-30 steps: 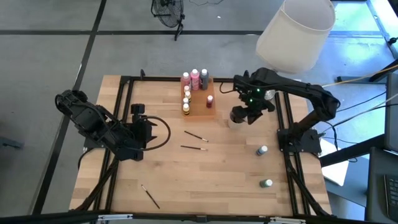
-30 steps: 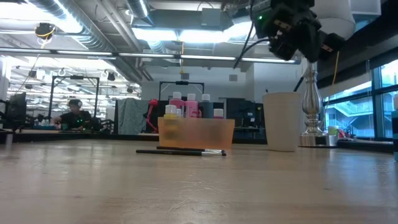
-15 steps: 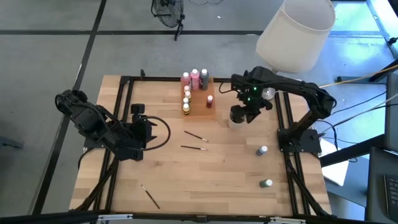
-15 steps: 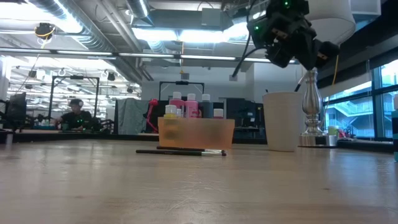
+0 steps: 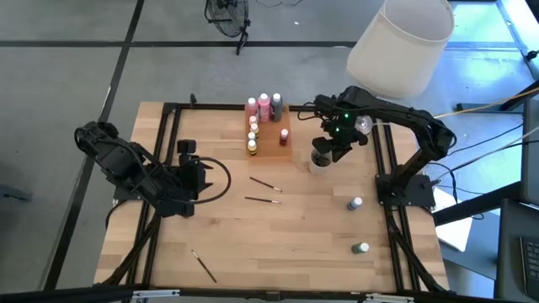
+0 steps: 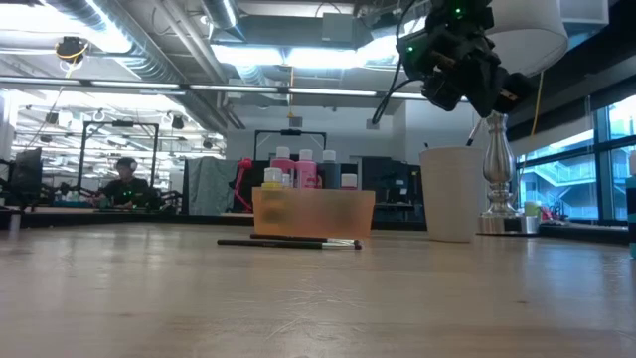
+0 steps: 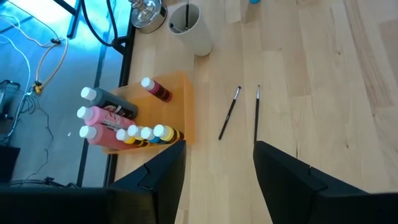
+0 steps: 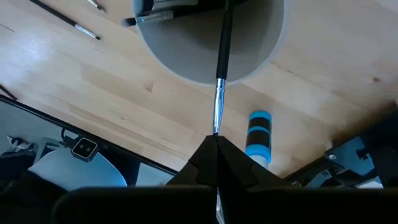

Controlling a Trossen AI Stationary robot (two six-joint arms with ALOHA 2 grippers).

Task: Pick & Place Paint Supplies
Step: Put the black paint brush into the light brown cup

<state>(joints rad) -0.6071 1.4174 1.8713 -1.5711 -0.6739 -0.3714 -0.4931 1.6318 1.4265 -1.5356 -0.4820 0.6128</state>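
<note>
High view, left to right: the left gripper (image 5: 198, 175) waits near the table's left edge, its fingers (image 7: 163, 171) spread and holding nothing. One paintbrush (image 5: 203, 266) lies near the front edge, and two more brushes (image 5: 264, 183) lie apart at the table's middle. Behind them the orange tray (image 5: 276, 141) holds the upright paint bottles (image 5: 264, 106), pink, grey, red and yellow; print shows on the pink labels in the left wrist view but cannot be read. Just right of the tray stands the white cup (image 5: 318, 160), with a brush (image 7: 186, 15) already inside. Above it hangs the right gripper (image 5: 325, 150), its fingers pressed together on a brush held by the pale end (image 8: 216, 109), dark handle pointing into the cup. Two loose bottles lie farther right: a blue one (image 5: 354, 203) and a green one (image 5: 360, 247). The table (image 5: 295, 236) is pale wood planks in a black frame. Beyond, the low view shows an open workshop with ceiling lights, a lamp with a white shade (image 5: 399, 46), and a person (image 6: 123, 179) seated far off.
</note>
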